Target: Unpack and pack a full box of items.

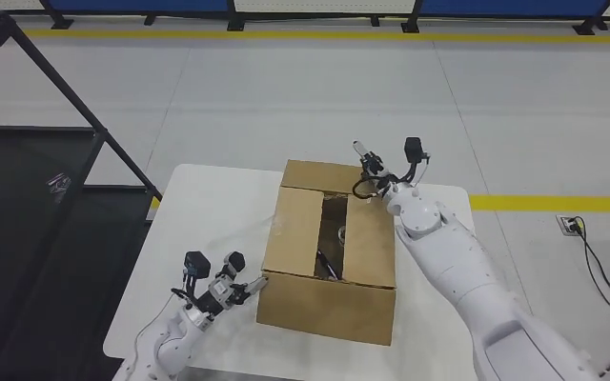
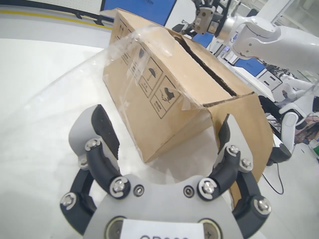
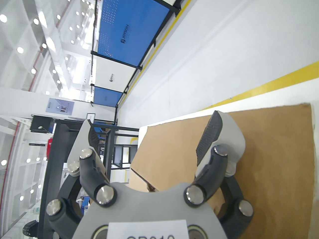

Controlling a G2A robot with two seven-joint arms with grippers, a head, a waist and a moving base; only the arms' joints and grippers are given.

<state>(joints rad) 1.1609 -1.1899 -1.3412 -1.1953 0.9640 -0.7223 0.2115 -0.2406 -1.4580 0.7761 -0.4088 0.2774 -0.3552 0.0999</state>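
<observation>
On the white counter the box is set nearer the right edge, flaps ajar. Left fingers and right fingers are spread, empty. Unpacking is judged barely begun; the flaps need parting next.

Through the dark gap between the top flaps of the brown cardboard box, at the centre of the top view, a thin dark item lies inside, too small and shadowed to name. A round, shiny item also shows in the gap; what lies beneath the flaps is hidden. The white table runs off the bottom edge.
</observation>
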